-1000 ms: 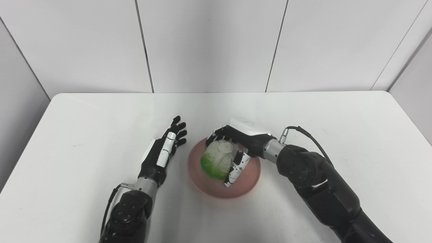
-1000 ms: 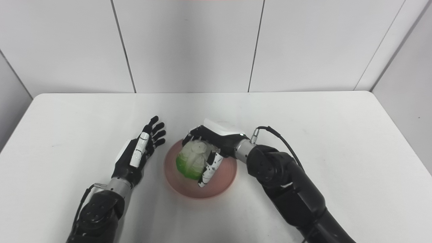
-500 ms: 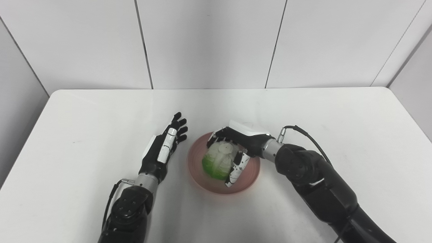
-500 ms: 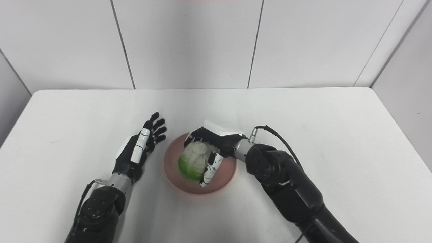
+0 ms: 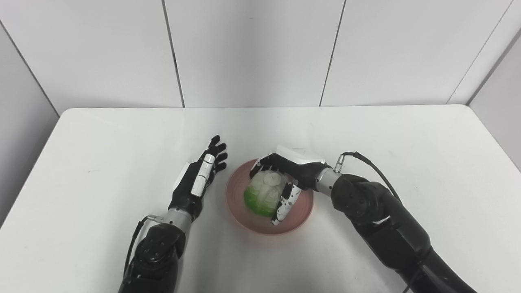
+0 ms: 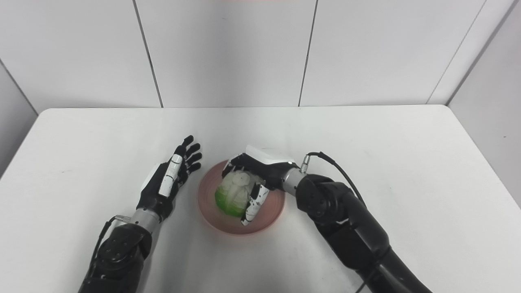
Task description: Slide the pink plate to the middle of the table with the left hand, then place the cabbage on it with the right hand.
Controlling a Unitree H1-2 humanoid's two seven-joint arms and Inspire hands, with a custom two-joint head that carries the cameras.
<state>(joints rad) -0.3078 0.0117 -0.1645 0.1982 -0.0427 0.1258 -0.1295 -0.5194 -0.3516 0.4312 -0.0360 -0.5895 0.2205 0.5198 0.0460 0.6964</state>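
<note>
Nearest the robot, the pink plate (image 5: 240, 211) sits about mid-way across the white surface (image 5: 407, 134), apparently where it was meant to go, so the sliding step looks done. On it rests the cabbage (image 5: 263, 195), green end toward the robot, with the right hand (image 5: 291, 179) curled over its far side and thumb along its right flank, gripping it, presumably to steady it before letting go. Just left of the plate, not touching it, the left hand (image 5: 199, 179) lies flat with fingers spread and empty, likely clear of the placing.
</note>
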